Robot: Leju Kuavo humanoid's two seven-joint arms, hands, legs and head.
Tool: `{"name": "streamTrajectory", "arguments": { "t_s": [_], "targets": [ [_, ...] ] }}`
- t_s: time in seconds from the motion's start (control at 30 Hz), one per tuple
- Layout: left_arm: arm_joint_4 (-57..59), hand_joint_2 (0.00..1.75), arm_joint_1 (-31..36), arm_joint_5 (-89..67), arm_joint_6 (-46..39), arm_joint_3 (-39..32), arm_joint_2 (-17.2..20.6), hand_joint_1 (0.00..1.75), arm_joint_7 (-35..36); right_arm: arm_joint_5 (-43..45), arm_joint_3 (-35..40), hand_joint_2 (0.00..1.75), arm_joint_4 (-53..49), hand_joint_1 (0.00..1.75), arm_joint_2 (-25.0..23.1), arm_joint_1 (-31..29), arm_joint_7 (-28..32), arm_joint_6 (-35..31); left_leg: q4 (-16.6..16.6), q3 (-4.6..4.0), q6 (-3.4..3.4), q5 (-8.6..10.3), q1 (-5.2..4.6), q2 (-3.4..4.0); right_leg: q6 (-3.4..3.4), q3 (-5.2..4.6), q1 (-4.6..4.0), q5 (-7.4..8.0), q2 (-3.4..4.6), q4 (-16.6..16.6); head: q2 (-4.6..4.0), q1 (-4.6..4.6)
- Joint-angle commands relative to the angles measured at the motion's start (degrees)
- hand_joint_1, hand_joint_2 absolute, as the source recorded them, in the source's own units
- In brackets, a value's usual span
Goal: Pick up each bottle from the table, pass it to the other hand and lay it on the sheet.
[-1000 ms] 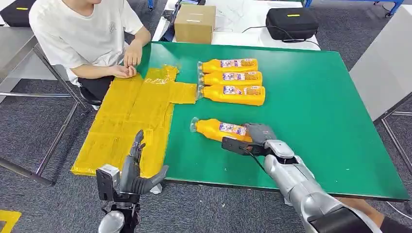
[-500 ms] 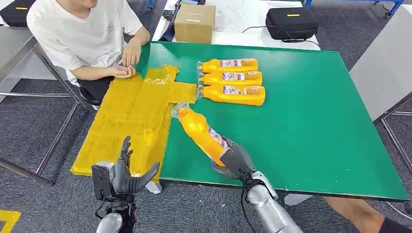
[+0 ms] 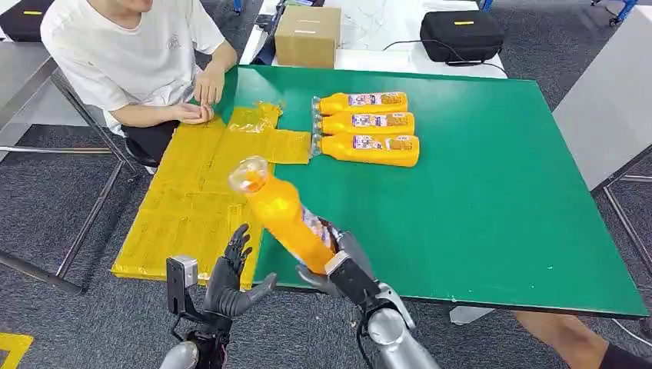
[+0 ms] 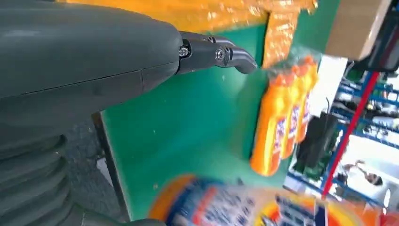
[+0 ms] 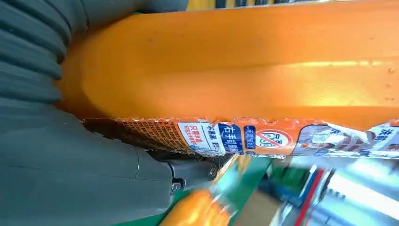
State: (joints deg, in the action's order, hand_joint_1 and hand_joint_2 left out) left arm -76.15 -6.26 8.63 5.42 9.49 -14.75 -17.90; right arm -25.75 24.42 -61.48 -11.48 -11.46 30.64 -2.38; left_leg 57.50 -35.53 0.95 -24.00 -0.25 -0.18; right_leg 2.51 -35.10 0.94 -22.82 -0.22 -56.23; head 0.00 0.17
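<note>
Both arms are finished in silver metal; the right hand [image 3: 338,265] and left hand [image 3: 231,280] are built of dark grey plastic with black jointed fingers. A black cable is routed along the right forearm. A grey boxy camera module is mounted at the left wrist. Ribbed grey covers and small silver screws are seen in the wrist views.

Your head view looks down across the green counter [image 3: 492,200]; both wrist views sit close, sharing the held bottle [image 3: 288,219] with it.
</note>
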Motion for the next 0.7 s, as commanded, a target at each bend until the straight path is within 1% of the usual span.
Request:
{"name": "streamTrajectory", "arguments": {
  "t_s": [0.03,0.2,0.23,0.3,0.33,0.4,0.43,0.5,0.63,0.7],
  "targets": [
    [-0.94,1.75,2.14,2.15,1.45,2.14,0.97,0.00,-0.93,-1.79,8.02,1.75,7.40,1.75,-1.53,-3.50,0.59,0.72,0.00,0.20,-0.07,-0.10,0.08,0.07,-0.10,0.20,-0.08,-0.07,0.07,0.03,0.00,0.00],
    [-5.06,1.75,2.64,-1.64,-0.10,5.32,1.38,0.00,-2.51,-3.72,13.05,1.75,13.80,1.75,-3.09,-5.45,0.39,-1.17,-0.02,0.18,-0.07,-0.08,0.07,0.04,-0.09,0.20,-0.06,-0.06,0.04,0.04,0.00,0.02],
    [-5.15,1.75,2.63,-1.63,-0.05,5.48,1.32,0.00,-2.47,-3.72,13.23,1.75,14.04,1.75,-3.10,-5.52,0.37,-1.14,0.01,0.29,-0.10,-0.15,0.12,0.10,-0.13,0.31,-0.12,-0.10,0.10,0.04,0.00,0.00],
    [-5.14,1.75,2.38,-0.39,1.11,6.12,1.44,0.00,-1.86,-3.28,13.27,1.75,14.40,1.75,-2.93,-5.66,-0.03,-1.74,-0.03,0.13,-0.06,-0.05,0.05,0.00,-0.08,0.15,-0.05,-0.05,-0.01,0.05,0.00,0.00],
    [-5.22,1.75,2.26,-0.06,1.49,6.30,1.53,0.00,-2.05,-3.14,13.15,1.75,14.42,1.75,-2.82,-5.70,-0.20,-1.88,-0.04,0.26,-0.09,-0.10,0.09,-0.03,-0.13,0.29,-0.09,-0.10,-0.03,0.07,0.00,0.00],
    [-5.60,1.75,1.94,1.29,3.03,6.71,2.01,0.00,-2.57,-2.61,12.56,1.75,14.49,1.75,-2.54,-5.63,-0.78,-2.04,-0.06,0.12,-0.05,-0.02,0.04,-0.02,-0.07,0.14,-0.03,-0.04,-0.03,0.07,0.00,0.02],
    [-5.63,1.75,1.88,1.31,3.06,6.70,2.05,0.00,-2.57,-2.62,12.50,1.75,14.54,1.75,-2.30,-5.68,-0.76,-2.01,-0.04,0.27,-0.08,-0.11,0.06,0.00,-0.11,0.29,-0.05,-0.11,0.00,0.06,0.00,0.00],
    [-6.09,1.75,1.64,1.68,3.79,6.84,2.30,0.00,-2.71,-2.55,12.12,1.75,14.92,1.75,-2.23,-5.64,-1.37,-2.15,-0.04,0.10,-0.05,-0.03,0.04,-0.03,-0.06,0.13,-0.04,-0.04,-0.03,0.06,0.00,0.02],
    [-6.09,1.75,1.64,1.68,3.80,6.85,2.29,0.00,-2.71,-2.55,12.11,1.75,14.97,1.75,-2.16,-5.59,-1.37,-2.14,-0.04,0.28,-0.08,-0.11,0.08,-0.04,-0.11,0.32,-0.08,-0.11,-0.05,0.09,0.00,0.00],
    [-6.09,1.75,1.64,1.68,3.80,6.85,2.29,0.00,-2.71,-2.55,12.11,1.75,14.97,1.75,-2.16,-5.59,-1.37,-2.14,-0.05,0.05,-0.03,0.00,0.00,-0.04,-0.05,0.05,0.00,-0.03,-0.05,0.05,0.00,0.00]
  ]
}}
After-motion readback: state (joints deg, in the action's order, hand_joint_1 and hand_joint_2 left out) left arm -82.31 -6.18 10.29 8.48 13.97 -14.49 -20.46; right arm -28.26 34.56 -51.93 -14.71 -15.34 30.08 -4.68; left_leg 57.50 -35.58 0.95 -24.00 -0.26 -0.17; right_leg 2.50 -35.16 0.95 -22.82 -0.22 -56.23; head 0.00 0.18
